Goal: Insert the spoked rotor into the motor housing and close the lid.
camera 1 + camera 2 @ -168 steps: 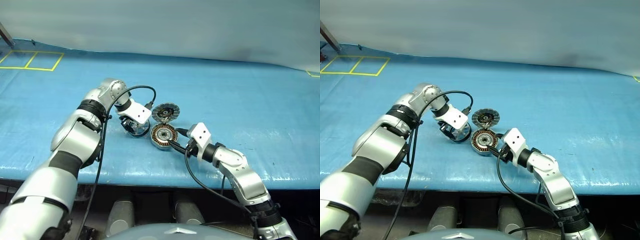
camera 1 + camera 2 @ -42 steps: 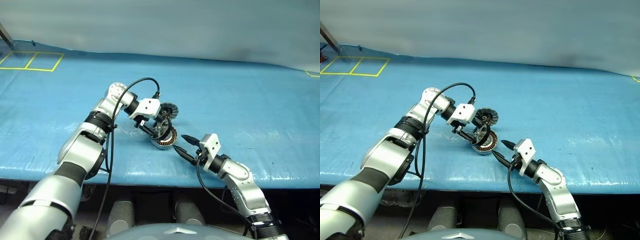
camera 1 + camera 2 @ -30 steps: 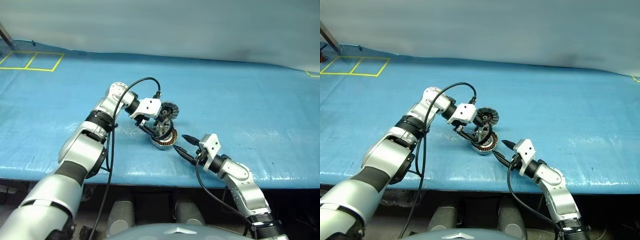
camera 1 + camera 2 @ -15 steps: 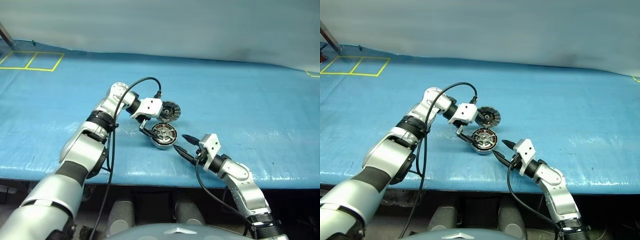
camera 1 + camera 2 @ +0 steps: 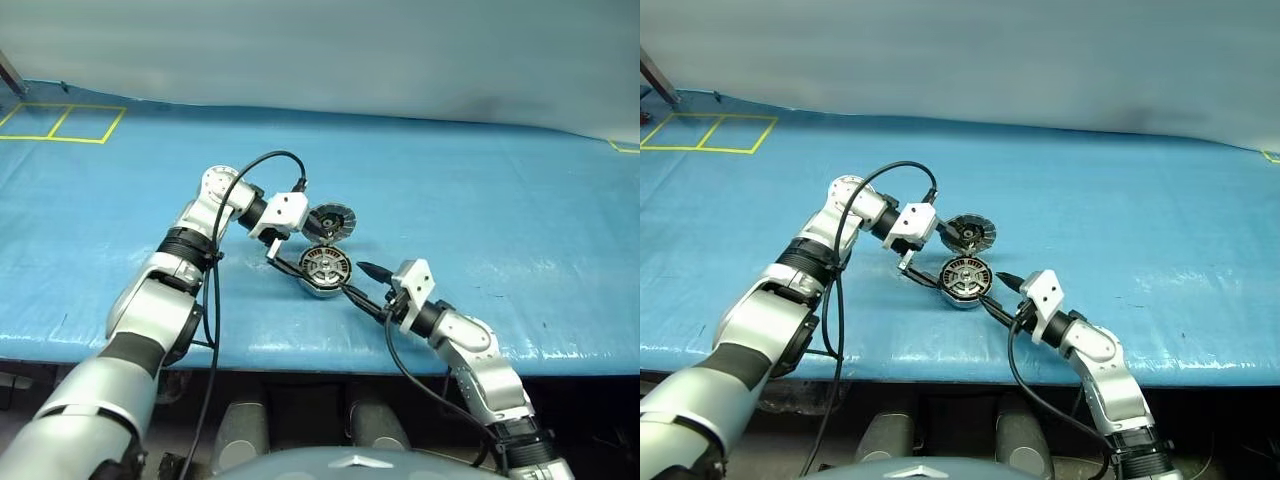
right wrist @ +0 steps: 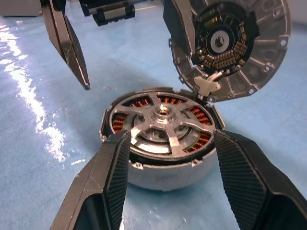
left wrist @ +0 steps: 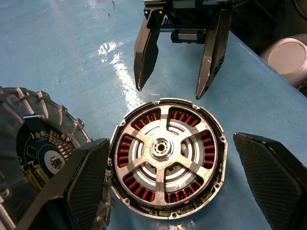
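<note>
Right gripper (image 5: 352,282) sits nearest the worktop's (image 5: 520,210) front edge, jaws parted and empty, fingertips flanking the near side of the motor housing (image 5: 323,271) without a confirmed grip. The housing rests on the blue worktop, near the front edge, about midway along it. The spoked rotor (image 7: 165,149) lies seated inside it, copper windings visible between the spokes. Left gripper (image 5: 912,272) stands just beside the housing's left side, jaws released and spread wide. Beyond, the lid (image 5: 330,221) stands raised open, hinged at the housing's far rim.
</note>
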